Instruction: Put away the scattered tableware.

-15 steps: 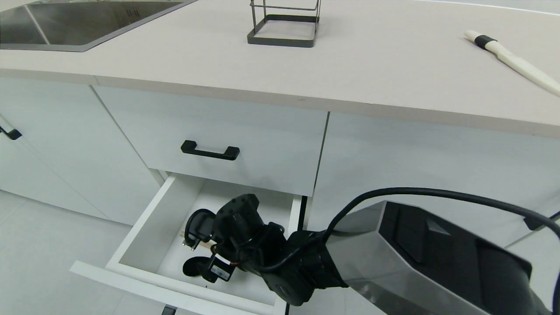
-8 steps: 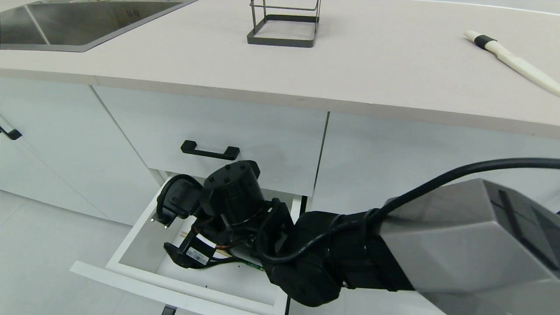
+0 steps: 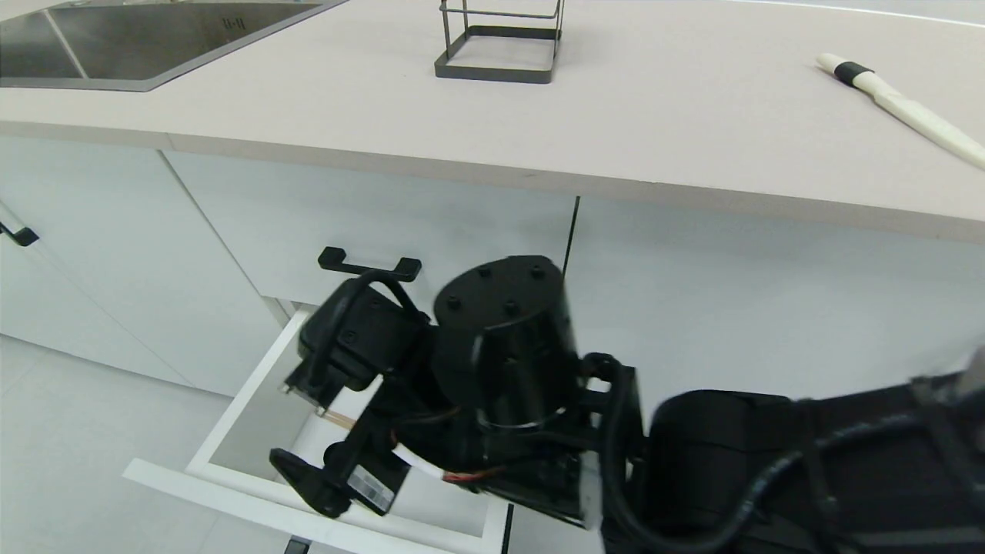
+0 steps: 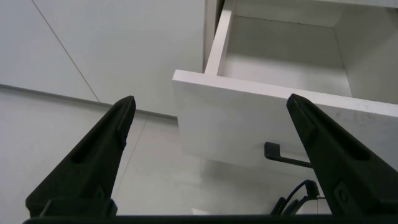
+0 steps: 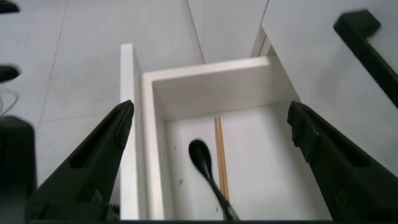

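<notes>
Chopsticks (image 5: 219,155) and a black spoon (image 5: 202,157) lie just beside each other on the floor of the open drawer (image 5: 148,124), so they look put away. The right gripper (image 5: 211,115) hangs above them with fingers apart and empty, likely because its drop is done. The left gripper (image 4: 210,102), fingers also apart, faces the drawer front. A white utensil (image 3: 900,108) with a black band lies far right on the worktop (image 3: 654,115), probably next.

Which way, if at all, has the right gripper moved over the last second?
Yes: the right gripper has risen out of the open drawer, its wrist now level with the black handle above.
</notes>
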{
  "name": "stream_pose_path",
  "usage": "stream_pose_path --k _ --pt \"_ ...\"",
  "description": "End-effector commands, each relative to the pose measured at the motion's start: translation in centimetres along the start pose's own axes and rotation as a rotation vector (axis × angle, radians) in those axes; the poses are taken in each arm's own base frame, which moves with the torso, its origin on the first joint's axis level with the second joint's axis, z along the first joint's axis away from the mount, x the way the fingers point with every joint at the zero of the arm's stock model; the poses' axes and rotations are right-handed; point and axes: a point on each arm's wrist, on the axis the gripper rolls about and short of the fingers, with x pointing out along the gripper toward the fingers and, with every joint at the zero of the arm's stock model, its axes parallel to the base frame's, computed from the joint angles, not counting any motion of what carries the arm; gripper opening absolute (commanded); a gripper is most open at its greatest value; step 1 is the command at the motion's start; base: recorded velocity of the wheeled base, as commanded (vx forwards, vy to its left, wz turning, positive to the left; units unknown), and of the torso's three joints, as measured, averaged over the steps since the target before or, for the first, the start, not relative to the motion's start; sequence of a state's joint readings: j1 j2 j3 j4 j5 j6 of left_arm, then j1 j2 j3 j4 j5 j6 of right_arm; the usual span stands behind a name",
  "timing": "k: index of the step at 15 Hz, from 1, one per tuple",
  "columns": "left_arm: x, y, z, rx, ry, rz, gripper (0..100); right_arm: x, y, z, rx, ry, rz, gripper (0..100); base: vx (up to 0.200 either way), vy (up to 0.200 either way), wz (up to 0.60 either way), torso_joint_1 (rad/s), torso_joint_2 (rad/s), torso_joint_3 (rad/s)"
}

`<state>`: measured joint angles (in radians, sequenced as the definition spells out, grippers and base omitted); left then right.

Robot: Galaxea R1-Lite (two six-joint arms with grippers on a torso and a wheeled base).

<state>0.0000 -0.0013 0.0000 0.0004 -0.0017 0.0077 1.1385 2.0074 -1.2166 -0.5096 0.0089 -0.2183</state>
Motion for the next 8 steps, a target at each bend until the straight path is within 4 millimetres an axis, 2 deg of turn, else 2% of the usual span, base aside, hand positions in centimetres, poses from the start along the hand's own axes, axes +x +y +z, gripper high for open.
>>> stream_pose_path --k 1,4,8 --pt "0.0 0.0 0.0 0.0 0.002 0.0 100 -8.1 0.1 0.9 0.011 -0.049 -0.009 100 0.0 0.0 0.0 0.0 0.0 0.0" --pt "0.0 0.0 0.0 0.002 0.001 0.0 100 -12.4 -0.2 -0.1 0.019 -0.045 -0.028 100 0.0 0.0 0.0 0.0 0.0 0.0" --pt "0.0 0.0 0.0 0.0 0.002 0.0 100 -16.5 -0.7 -0.1 0.025 -0.086 -0.077 100 0.0 0.0 0.0 0.0 0.0 0.0"
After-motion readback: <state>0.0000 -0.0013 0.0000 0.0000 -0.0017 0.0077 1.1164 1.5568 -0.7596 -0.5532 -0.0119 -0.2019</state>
